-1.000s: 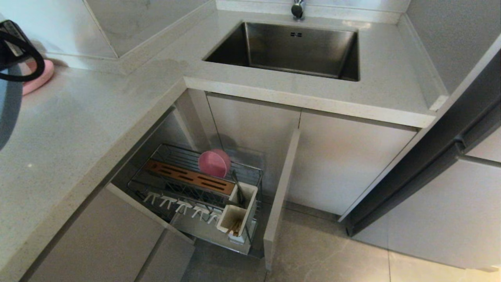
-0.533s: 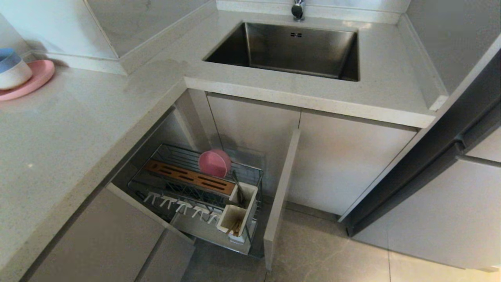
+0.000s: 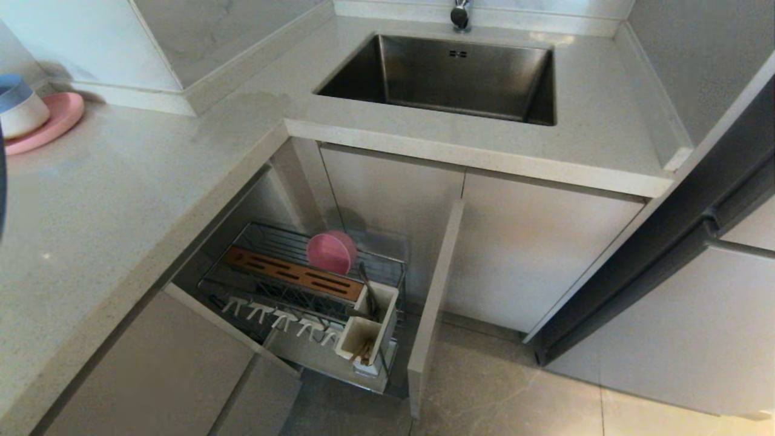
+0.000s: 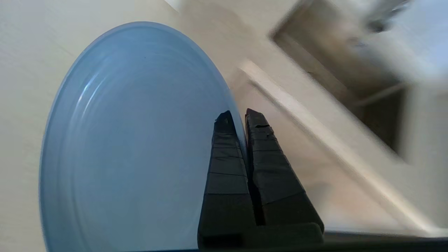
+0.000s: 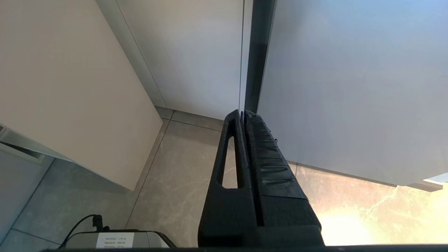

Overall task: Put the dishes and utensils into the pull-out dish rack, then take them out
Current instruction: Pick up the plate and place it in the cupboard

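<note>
The blue plate (image 4: 133,140) is held on edge above the pale countertop (image 3: 121,194), its face turned broadside to the left wrist camera and its rim pinched between the closed fingers of the left gripper (image 4: 237,117). In the pull-out dish rack (image 3: 303,290) below the counter, the pink bowl (image 3: 331,252) leans on its side behind the brown wooden strip (image 3: 293,274), and the chopsticks (image 3: 363,351) and a metal utensil (image 3: 368,289) stand tilted in the white utensil box (image 3: 369,330). A pink plate (image 3: 51,124) bearing a blue-and-white bowl (image 3: 21,112) sits at the counter's far left, while the right gripper (image 5: 242,113) hangs closed and empty over the floor tiles (image 5: 175,182).
</note>
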